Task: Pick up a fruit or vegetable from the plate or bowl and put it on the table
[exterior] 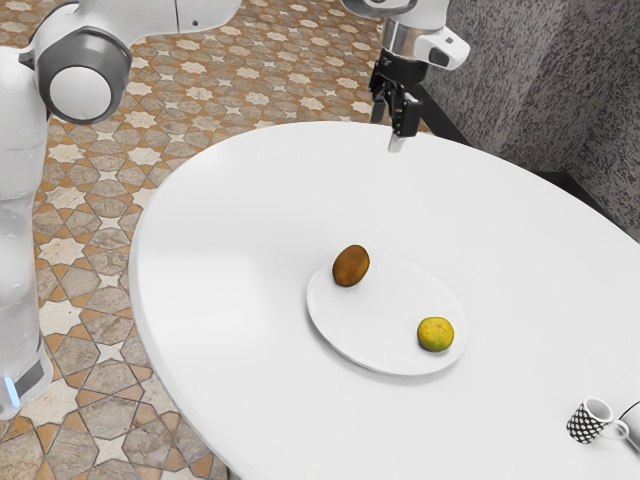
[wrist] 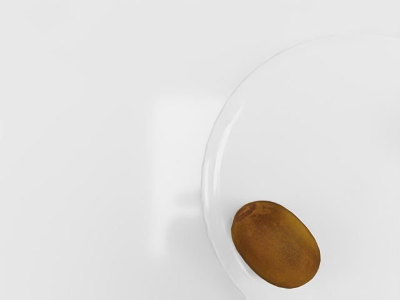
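Two fruits lie on the plate, and we judge the step in hand to be the approach to one of them, with the pick itself ahead of us. Our gripper is above the table, well apart from both fruits, its fingers spread with nothing between them. The brown, kiwi-like fruit rests just inside the plate's rim; the yellow-green citrus sits near the rim across from it. The wrist view holds the brown one, so we take that as the likelier choice, though either would answer the task. Next we need to bring our hand over it, turn so the fingers can straddle its narrower width, and come down with them apart. The raised rim close by could catch a fingertip, and a smooth oval may roll if one side meets it first, so we should centre well before closing. After that we would lift clear of the rim and set it down gently on bare tabletop, away from the checked mug.
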You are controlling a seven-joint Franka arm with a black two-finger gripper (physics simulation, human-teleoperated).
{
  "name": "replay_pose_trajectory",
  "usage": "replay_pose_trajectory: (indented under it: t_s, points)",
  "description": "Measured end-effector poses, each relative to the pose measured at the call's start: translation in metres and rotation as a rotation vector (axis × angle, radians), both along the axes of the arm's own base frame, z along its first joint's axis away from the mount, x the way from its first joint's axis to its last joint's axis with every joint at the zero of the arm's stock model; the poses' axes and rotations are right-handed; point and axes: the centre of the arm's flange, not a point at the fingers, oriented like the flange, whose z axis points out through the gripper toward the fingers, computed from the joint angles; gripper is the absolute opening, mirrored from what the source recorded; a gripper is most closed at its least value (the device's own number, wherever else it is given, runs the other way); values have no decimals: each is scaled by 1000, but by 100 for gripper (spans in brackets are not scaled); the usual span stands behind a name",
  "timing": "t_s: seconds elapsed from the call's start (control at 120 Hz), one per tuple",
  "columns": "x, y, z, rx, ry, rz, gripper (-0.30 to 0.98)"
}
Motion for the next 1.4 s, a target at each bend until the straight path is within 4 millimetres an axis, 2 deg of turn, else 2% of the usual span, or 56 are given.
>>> replay_pose_trajectory:
  t_s: [0.142, 0.217, 0.317, 0.583, 0.683, 0.875, 1.05, 1.175, 1.267, 1.4]
  points:
    - [0, 1, 0, -2, 0, 3, 69]
    - [0, -8, 3, -4, -5, -11, 69]
    - [13, -9, -18, -8, 29, -15, 69]
    - [16, -6, -35, -8, 68, -7, 69]
    - [13, 2, -54, -4, 113, 9, 69]
    - [-26, 30, -132, -25, 209, 73, 69]
    - [-27, 43, -143, -57, 142, 115, 69]
    - [-27, 34, -167, -109, 158, 142, 69]
    - [-22, 21, -172, -124, 155, 142, 69]
    - [-17, -11, -175, -129, 150, 111, 69]
